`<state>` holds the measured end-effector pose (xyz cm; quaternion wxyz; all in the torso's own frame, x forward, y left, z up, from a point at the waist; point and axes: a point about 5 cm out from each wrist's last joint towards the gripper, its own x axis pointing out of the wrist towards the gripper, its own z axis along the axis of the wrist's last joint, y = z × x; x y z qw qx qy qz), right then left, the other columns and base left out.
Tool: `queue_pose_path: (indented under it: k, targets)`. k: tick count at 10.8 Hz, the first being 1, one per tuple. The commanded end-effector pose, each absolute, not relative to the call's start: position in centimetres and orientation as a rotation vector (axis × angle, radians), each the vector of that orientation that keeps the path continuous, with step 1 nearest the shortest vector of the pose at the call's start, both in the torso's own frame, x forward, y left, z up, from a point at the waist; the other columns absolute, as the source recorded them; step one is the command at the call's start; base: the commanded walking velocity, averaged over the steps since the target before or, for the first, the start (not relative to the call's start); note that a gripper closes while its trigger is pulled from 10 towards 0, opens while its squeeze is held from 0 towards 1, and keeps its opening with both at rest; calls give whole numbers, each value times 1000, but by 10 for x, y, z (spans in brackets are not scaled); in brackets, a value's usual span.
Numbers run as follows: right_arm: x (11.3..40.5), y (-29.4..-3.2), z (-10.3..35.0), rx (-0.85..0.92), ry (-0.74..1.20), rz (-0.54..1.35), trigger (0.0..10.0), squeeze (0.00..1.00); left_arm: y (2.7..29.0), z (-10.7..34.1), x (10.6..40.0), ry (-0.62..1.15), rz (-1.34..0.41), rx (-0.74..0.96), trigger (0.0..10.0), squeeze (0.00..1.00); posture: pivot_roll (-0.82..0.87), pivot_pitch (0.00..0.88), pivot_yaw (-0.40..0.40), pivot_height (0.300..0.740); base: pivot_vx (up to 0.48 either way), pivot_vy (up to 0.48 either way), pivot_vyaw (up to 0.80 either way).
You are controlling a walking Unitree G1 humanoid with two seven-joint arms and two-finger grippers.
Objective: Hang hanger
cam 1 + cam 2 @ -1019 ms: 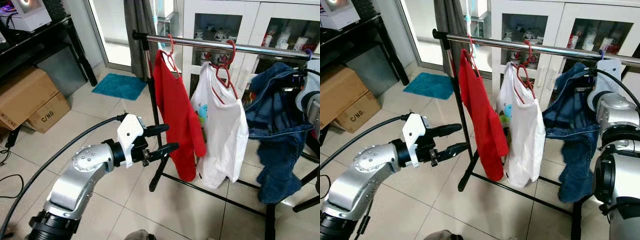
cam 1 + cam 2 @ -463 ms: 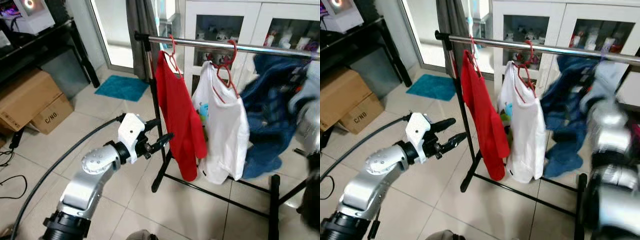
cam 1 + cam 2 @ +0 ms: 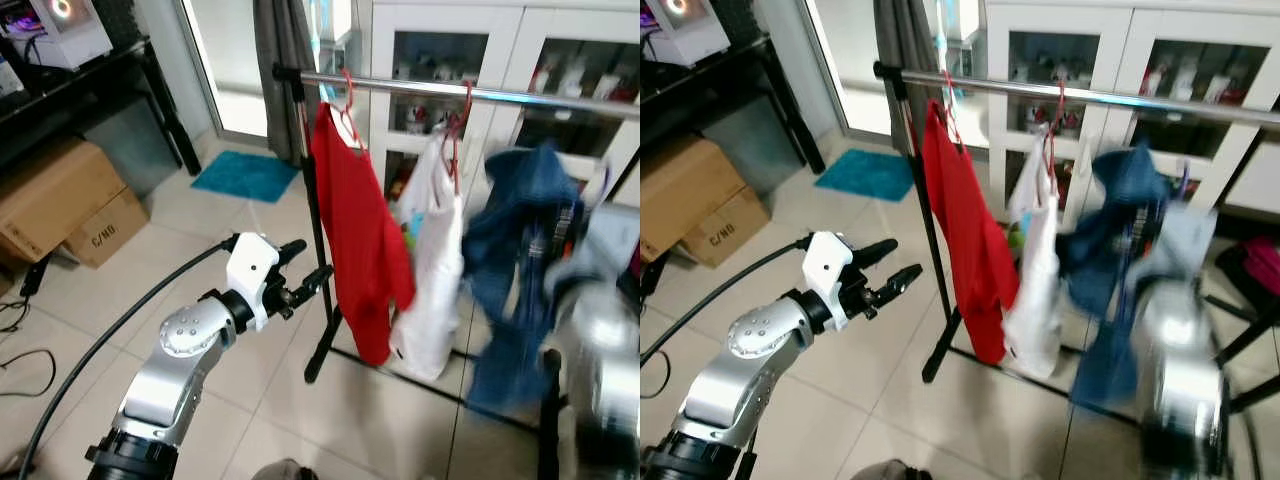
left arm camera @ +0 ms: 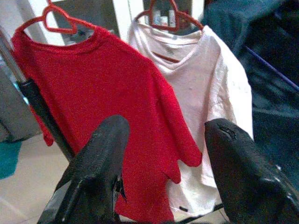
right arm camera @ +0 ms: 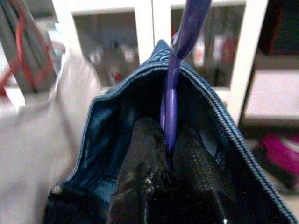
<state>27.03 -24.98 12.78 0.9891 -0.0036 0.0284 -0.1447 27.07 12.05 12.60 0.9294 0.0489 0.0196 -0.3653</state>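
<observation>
A purple hanger (image 5: 171, 88) carries a blue denim garment (image 3: 520, 260), and my right gripper (image 5: 168, 140) is shut on the hanger's neck just above the collar. The garment is blurred and hangs below the chrome rail (image 3: 500, 94), close beside the white shirt (image 3: 430, 280). A red shirt (image 3: 355, 230) on a red hanger hangs at the rail's left end. My left gripper (image 3: 305, 265) is open with nothing in it, held level left of the red shirt. Its fingers (image 4: 98, 168) point at both shirts.
The rack's black post and floor bar (image 3: 400, 375) stand in front of me. White glass-door cabinets (image 3: 520, 40) are behind the rail. Cardboard boxes (image 3: 60, 205) and a black desk (image 3: 90, 90) are at left, with a teal mat (image 3: 245, 172) on the tiles.
My right arm has brought the denim garment down and leftward, against the white shirt, which has turned edge-on. My left gripper has drawn back a little from the red shirt.
</observation>
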Motion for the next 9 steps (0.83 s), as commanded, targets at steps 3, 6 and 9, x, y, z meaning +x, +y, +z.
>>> queue_pose_path:
  k: [3, 6, 9]
  targets:
    - [249, -233, 124, -57, 104, -281, 0, 0, 125, 118, 266, 62, -698, 95, 10000, 0, -156, 1, 57, 740, -264, 0, 0]
    - [244, -213, 117, -56, 197, -191, 0, 0, 127, 118, 260, 53, -676, 90, 10000, 0, -136, 3, 22, 740, -257, 0, 0]
    - [248, -199, 122, -32, 199, -119, 0, 0, 129, 119, 261, 49, -664, 97, 10000, 0, -131, 0, 25, 740, 0, 0, 0]
